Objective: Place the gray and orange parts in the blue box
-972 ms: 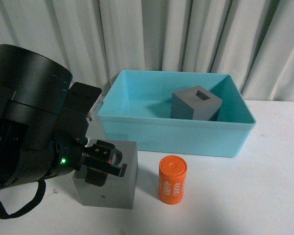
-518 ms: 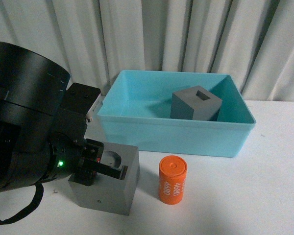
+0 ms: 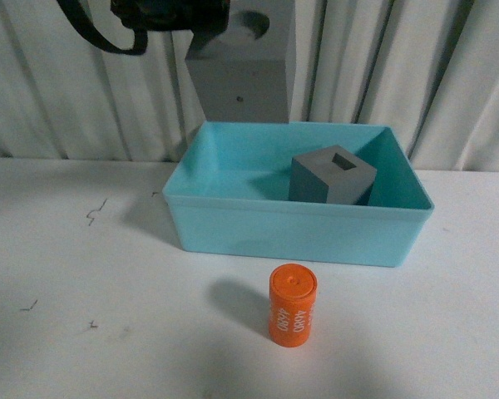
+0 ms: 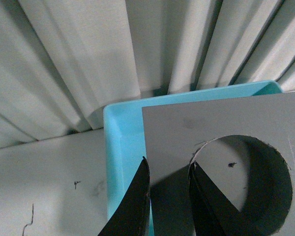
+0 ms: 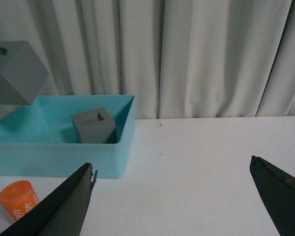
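Observation:
My left gripper (image 4: 168, 169) is shut on the wall of the gray cube with the round recess (image 3: 245, 71), one finger inside the recess and one outside. It holds the cube high above the back left of the blue box (image 3: 295, 229). The cube also shows in the left wrist view (image 4: 226, 142) and the right wrist view (image 5: 14, 73). The gray cube with the square recess (image 3: 333, 176) sits inside the box at the right. The orange cylinder (image 3: 293, 305) with white digits stands on the table in front of the box. My right gripper (image 5: 172, 169) is open and empty over bare table.
The white table (image 3: 83, 283) has small dark marks at the left. A pale curtain (image 3: 399, 66) hangs behind the box. In the right wrist view the box (image 5: 59, 157) lies beside the gripper's one finger, with the orange cylinder (image 5: 17, 199) near it.
My left gripper has lifted the round-recess cube from the table in front of the box up to high above the box's back left. The arm no longer fills the left foreground.

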You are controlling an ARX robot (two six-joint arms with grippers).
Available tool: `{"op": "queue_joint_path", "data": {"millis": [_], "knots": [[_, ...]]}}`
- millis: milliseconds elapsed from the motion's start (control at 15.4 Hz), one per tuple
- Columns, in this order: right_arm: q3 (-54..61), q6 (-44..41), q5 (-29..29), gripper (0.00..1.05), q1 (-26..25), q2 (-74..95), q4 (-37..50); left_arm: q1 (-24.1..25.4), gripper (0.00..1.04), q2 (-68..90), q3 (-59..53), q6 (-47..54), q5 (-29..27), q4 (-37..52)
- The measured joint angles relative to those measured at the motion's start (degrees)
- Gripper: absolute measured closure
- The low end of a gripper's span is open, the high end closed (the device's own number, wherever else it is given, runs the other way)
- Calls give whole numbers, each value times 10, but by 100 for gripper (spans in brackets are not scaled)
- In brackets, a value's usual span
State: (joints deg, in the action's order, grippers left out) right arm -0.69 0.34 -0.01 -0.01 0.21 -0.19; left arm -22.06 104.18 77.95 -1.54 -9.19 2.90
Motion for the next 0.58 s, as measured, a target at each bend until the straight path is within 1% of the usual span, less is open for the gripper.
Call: {"op": "queue_joint_path", "data": {"millis": [65, 130, 583], "knots": [[0, 0, 0, 6, 0, 0, 0, 7, 88, 96, 43, 31, -18, 7], [0, 0, 0, 6, 0, 0, 0, 11, 88, 128, 51, 47, -18, 17], [0, 0, 0, 6, 0, 0, 0, 23, 88, 161, 56, 76, -27, 27]]}}
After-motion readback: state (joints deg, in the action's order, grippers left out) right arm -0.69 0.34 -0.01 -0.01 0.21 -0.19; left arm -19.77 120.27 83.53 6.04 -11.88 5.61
